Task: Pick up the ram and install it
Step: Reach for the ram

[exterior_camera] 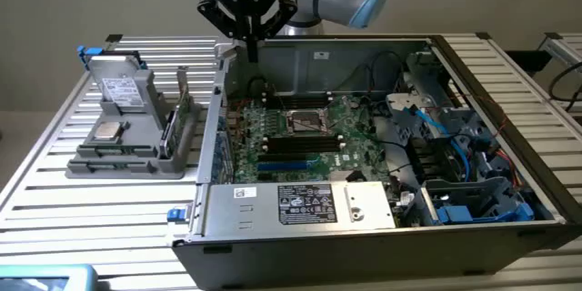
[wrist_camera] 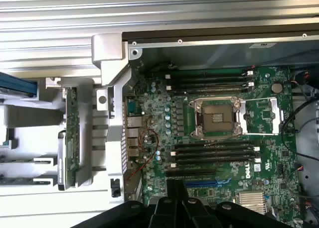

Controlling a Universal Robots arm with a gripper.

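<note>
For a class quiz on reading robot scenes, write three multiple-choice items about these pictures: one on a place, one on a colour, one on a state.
1. Where is the ram? A in a slot; B in the grey holder beside the case; C held in the air.
2. The motherboard is: A green; B red; C white.
3. The gripper is: A open; B shut on the ram; C shut, empty.
Key: 1B, it stands in the holder; 2A, the board looks green; 3C, closed with nothing in it.
</note>
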